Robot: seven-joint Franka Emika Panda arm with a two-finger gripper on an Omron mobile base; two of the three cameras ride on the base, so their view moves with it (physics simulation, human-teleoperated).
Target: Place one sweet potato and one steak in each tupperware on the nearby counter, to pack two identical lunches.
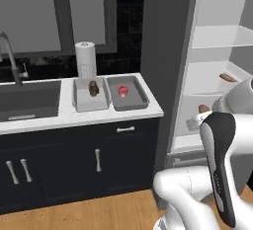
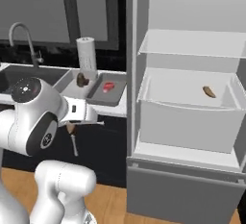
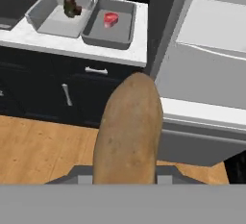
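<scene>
Your hand (image 3: 126,180) is clamped on one sweet potato (image 3: 127,131). Ahead of it on the bench (image 3: 72,45), each tupperware (image 3: 108,33) holds a steak (image 3: 111,19); the other sweet potato (image 2: 209,92) waits in the fridge.

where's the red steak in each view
Left base view: the red steak lies in the darker tray, centre, right of the paper towel roll.
Right base view: left of centre, in the same tray, beside the open fridge.
Hand view: top, left of centre, in the tray.
Shared landmark: the lighter tray holding the brown steak next to it.
</scene>
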